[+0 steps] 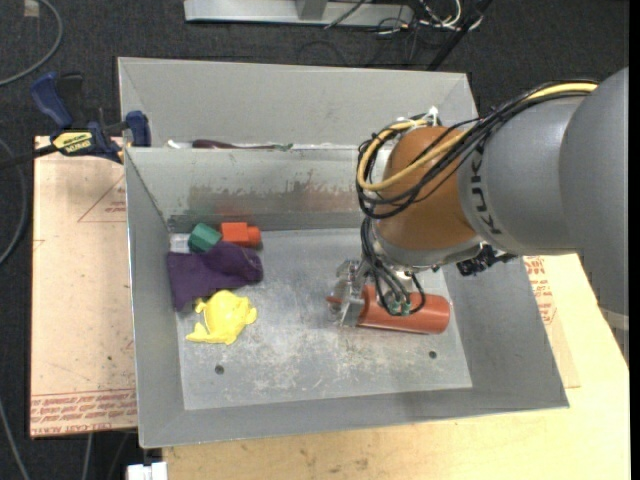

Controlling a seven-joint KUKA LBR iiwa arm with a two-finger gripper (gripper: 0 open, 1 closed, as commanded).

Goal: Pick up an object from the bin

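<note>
A grey metal bin (pixel 300 368) is seen from above, with sloping walls and a scuffed, flat floor. A thick grey robot arm (pixel 545 178) reaches in from the right. Large dark letters run sideways along the arm's casing. "KU" can be read, and the rest curves out of sight. The arm's wrist carries a rounded orange cover (pixel 420 193), and yellow and black cables (pixel 376 158) loop around it.

Below the wrist, the metal gripper (pixel 347 303) is down at the bin floor, slightly right of the middle. A red cylinder (pixel 420 314) lies on its side just beside the gripper, to the right in the picture, with its near end right up against it. The cylinder rests flat on the floor, partly under the wrist. The wrist and cables hide the contact, so it cannot be told whether the gripper is released, clenched or grasping the cylinder.

A small heap of other things sits on the left side of the floor, well apart from the gripper. A crumpled purple cloth (pixel 212 268) lies in the middle of the heap. A yellow lump (pixel 222 318) with an uneven outline touches the cloth's lower edge. Against the back wall, just above the cloth, a green block (pixel 204 236) and an orange block (pixel 241 233) sit side by side, the green one on the left. No writing can be made out on any of these things.
</note>
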